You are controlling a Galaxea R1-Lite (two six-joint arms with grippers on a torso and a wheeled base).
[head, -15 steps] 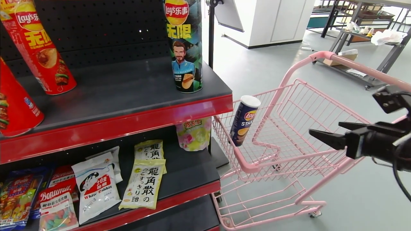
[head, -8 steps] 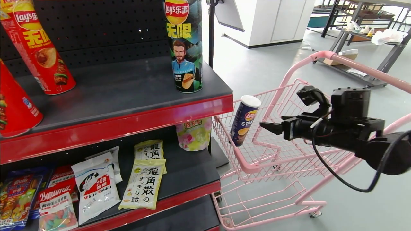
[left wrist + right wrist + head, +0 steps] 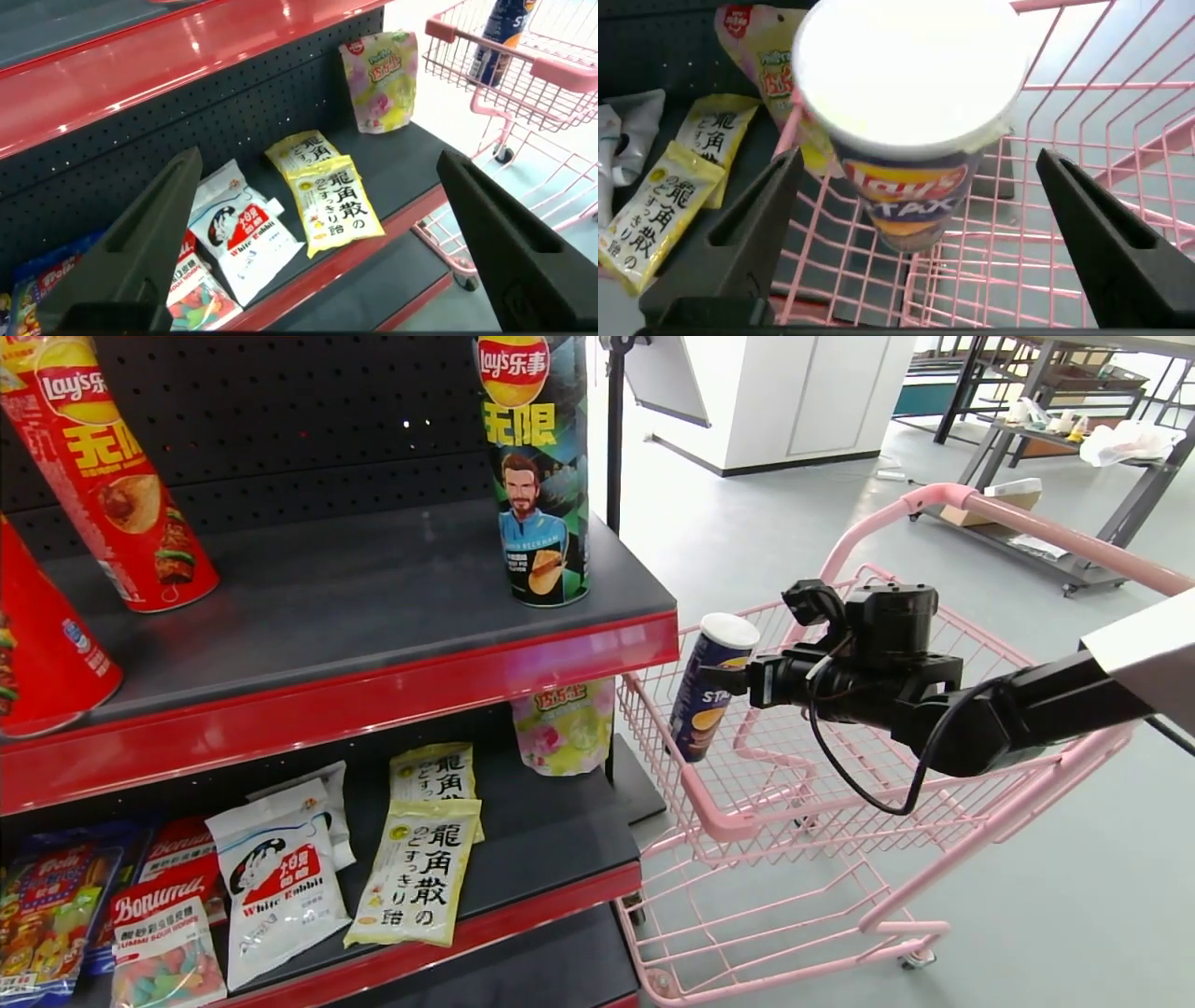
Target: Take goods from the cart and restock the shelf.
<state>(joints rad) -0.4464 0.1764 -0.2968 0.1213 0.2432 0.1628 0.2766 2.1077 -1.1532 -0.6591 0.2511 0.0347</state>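
pink wire cart [image 3: 698, 803] holds a navy chip can [image 3: 702, 719], leaning in its front corner. right gripper [image 3: 736, 678] sits at the lid end, jaws spread wide, holding nothing. closing so high on a tilted can could, i reckon, knock it loose.

Head view: bright, even indoor light, strongest in the far room at top right.
Upper shelf's red front edge [image 3: 373, 695]: glossy, with a pale sheen streak near its right end.
Pegboard back panel [image 3: 280, 439]: dark, with a few pinpoint glints.
Lower shelf [image 3: 560, 821]: shaded beneath the upper one, its packets dimmer but readable.
Floor [image 3: 1027, 915]: evenly lit, matte grey.
Red canisters [image 3: 121, 495]: lean outward toward the left edge, consistent with wide-angle distortion.
Right wrist view: chip can lid [image 3: 906, 65] blown out to featureless white. The right end effector [image 3: 917, 154] has dark, unlit fingers [image 3: 738, 252].
Left wrist view: the left end effector [image 3: 318, 152] is likewise in silhouette, and the red edge carries a broad sheen.
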